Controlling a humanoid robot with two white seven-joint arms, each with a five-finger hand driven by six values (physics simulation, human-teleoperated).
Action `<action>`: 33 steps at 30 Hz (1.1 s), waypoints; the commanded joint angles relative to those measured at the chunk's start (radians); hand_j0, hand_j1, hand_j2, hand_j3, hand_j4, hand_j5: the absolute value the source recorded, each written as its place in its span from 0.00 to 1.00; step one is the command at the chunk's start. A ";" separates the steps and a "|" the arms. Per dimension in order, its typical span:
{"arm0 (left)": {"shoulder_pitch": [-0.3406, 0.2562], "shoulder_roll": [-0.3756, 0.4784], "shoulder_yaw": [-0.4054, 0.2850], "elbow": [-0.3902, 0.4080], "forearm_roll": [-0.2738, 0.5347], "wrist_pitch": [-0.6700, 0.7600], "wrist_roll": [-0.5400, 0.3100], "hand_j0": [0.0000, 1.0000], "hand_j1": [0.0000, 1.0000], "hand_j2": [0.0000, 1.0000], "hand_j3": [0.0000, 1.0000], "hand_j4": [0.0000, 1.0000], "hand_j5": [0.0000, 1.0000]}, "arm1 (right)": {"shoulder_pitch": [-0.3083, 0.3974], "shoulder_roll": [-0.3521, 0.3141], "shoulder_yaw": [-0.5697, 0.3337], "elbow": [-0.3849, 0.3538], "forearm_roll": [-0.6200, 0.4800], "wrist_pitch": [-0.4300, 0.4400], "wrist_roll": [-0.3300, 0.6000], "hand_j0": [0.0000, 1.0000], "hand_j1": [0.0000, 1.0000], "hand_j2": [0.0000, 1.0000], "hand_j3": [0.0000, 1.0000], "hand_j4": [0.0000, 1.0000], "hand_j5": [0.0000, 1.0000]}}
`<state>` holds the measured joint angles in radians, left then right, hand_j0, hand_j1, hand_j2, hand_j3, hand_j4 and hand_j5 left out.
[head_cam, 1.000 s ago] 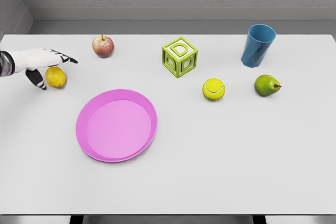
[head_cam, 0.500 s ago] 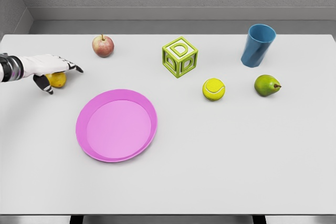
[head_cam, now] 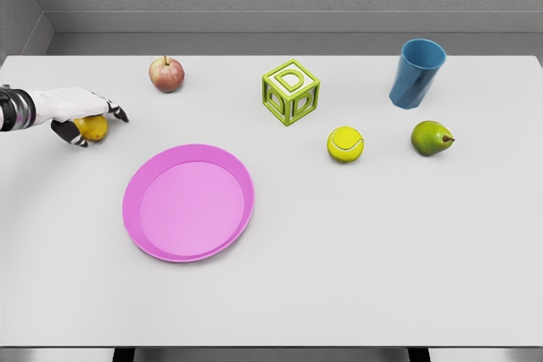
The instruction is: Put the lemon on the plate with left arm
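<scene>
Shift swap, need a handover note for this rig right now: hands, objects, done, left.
Left hand: over the lemon, fingers curled around it; firm grip unclear. Lemon at the table's far left, apparently not lifted.
Right hand: out of view.
Plate: pink, empty, nearer the camera and right of the lemon.
Done: reach to the lemon.
Left: secure grasp, lift, carry to plate, release.

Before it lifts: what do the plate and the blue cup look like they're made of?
The plate looks like smooth plastic: uniform magenta-pink, matte with a soft sheen, with a raised rim. The blue cup also looks like plastic: a solid blue tapered wall, no glaze highlights or transparency. Both are simulator renders, so this is appearance only.
</scene>
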<state>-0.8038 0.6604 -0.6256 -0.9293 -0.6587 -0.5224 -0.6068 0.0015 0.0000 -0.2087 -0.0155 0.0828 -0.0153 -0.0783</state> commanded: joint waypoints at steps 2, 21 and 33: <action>0.002 0.002 0.001 -0.002 0.002 0.001 -0.001 0.73 0.73 0.73 0.73 0.73 0.73 | 0.000 0.000 0.000 0.000 0.000 0.000 0.000 1.00 1.00 1.00 1.00 1.00 1.00; -0.003 0.004 -0.008 -0.039 0.011 0.001 -0.001 0.60 0.60 0.60 0.60 0.60 0.60 | 0.000 0.000 0.000 0.000 0.000 0.000 0.000 1.00 1.00 1.00 1.00 1.00 1.00; -0.014 0.010 -0.011 -0.085 0.028 0.002 0.001 0.53 0.53 0.53 0.53 0.53 0.53 | 0.000 0.000 0.000 0.000 0.000 0.000 0.000 1.00 1.00 1.00 1.00 1.00 1.00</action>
<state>-0.8161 0.6680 -0.6379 -1.0011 -0.6398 -0.5235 -0.6065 0.0015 0.0000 -0.2087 -0.0155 0.0828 -0.0153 -0.0783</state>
